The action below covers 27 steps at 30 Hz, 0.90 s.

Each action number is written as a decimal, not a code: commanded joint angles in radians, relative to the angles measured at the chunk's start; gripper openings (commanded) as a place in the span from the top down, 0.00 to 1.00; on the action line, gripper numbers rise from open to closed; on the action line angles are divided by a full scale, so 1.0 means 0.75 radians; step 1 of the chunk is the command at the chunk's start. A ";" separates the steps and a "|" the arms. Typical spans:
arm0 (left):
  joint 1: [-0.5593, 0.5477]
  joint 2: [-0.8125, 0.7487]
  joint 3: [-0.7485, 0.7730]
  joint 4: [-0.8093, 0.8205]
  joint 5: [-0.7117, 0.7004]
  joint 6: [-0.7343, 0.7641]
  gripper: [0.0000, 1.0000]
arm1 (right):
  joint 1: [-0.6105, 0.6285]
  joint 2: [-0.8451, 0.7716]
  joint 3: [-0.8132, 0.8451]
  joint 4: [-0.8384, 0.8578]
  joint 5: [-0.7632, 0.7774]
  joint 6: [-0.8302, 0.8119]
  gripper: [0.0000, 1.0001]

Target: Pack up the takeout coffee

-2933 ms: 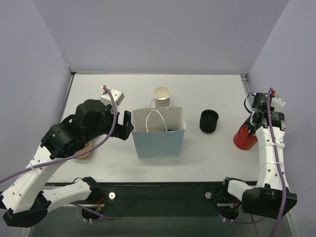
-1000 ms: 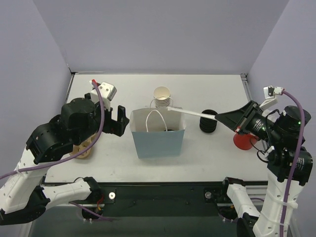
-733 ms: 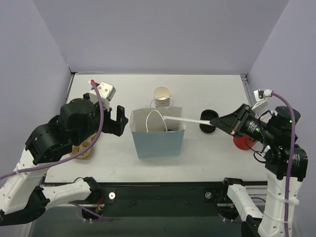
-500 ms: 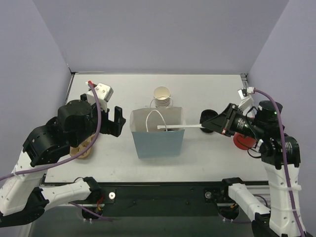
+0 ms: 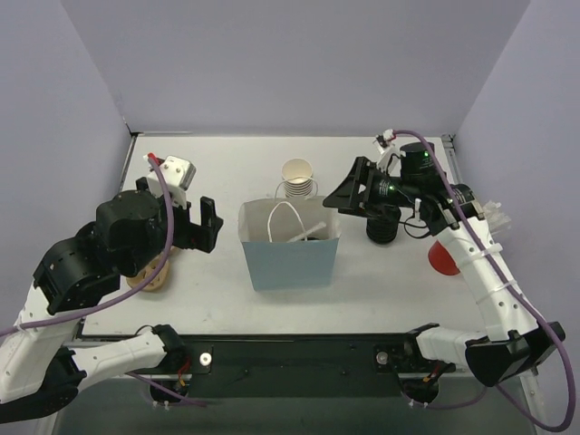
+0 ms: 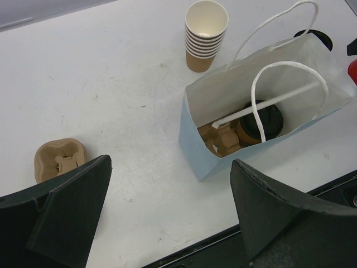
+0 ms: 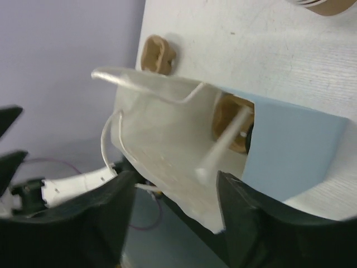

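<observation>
Your right pincer (image 5: 337,199) has swung left to the blue bag's (image 5: 290,258) right edge and parted, empty, the white straw (image 6: 262,103) now inside over the takeout coffee (image 6: 266,124), while your left pincer (image 6: 170,163) stays wide open, empty.

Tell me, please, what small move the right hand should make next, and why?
Probably lift the right hand up and away from the bag. Its jaws stand apart with nothing between them, and the white straw lies loose inside the bag, across the lidded coffee cup, so nothing seems left for it to do there.
</observation>
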 commanded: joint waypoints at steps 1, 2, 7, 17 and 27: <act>0.000 -0.002 0.015 0.015 -0.038 -0.029 0.03 | -0.005 -0.049 0.056 0.059 0.045 0.010 0.17; 0.000 0.000 0.017 0.015 -0.040 -0.033 0.03 | -0.023 -0.062 0.048 0.043 0.088 0.012 0.00; 0.000 0.010 0.025 0.048 -0.027 -0.017 0.03 | -0.115 -0.111 0.078 -0.047 0.153 -0.003 0.00; 0.000 0.029 0.020 0.278 0.026 -0.011 0.03 | -0.142 -0.201 0.256 -0.394 0.703 -0.066 0.00; 0.000 -0.131 -0.195 0.696 0.095 -0.080 0.03 | -0.142 -0.275 0.240 -0.466 0.779 -0.144 0.00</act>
